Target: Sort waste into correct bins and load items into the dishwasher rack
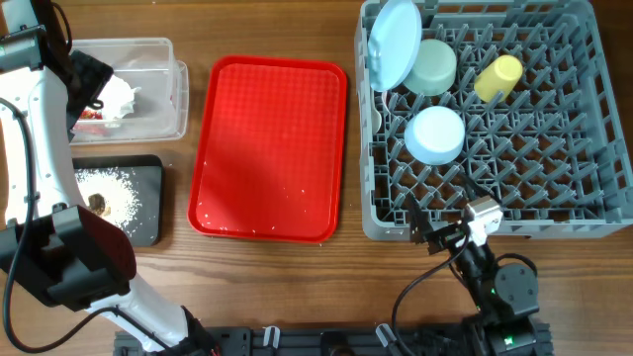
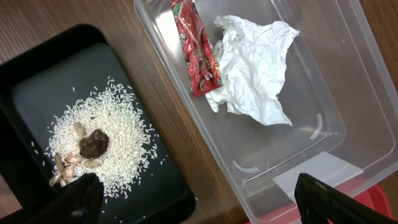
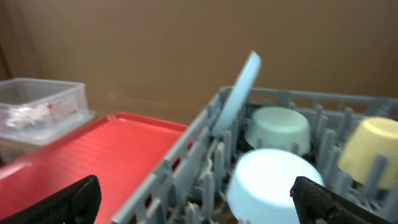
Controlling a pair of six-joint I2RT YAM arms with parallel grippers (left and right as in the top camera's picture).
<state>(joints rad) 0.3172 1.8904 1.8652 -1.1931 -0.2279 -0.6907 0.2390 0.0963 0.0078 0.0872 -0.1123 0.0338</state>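
A flat red serving tray (image 1: 269,148) lies level on the wooden table (image 1: 277,287); its rim is raised.

Table (image 1: 297,287), left edge: tub (image 1: 180,87) holding napkin (image 2: 255,68), wrapper (image 2: 198,50); scrap tray (image 1: 148,203) before it. Centre: serving tray (image 1: 269,148). Right: rack (image 1: 593,222) holding plate (image 1: 394,42), bowls (image 1: 435,134), cup (image 1: 497,77).

one big grey rack (image 1: 584,213) on the right of the overhead view, and in it, count them: one pale blue plate (image 1: 394,44), one pale green bowl (image 1: 432,67), one pale blue bowl (image 1: 435,134), so two bowls, plus one yellow cup (image 1: 497,77). four dishes in all. centre frame, one flat red tray (image 1: 267,148). far left, two bins: one clear tub (image 2: 348,124) above, one black tray (image 2: 37,81) below. in the tub, one crumpled white napkin (image 2: 255,68) and one red wrapper (image 2: 196,46). in the black tray, one spread of white rice grains (image 2: 118,124), one dark brown lump (image 2: 93,144), and a few small tan pieces (image 2: 68,160), too bunched to count exactly.
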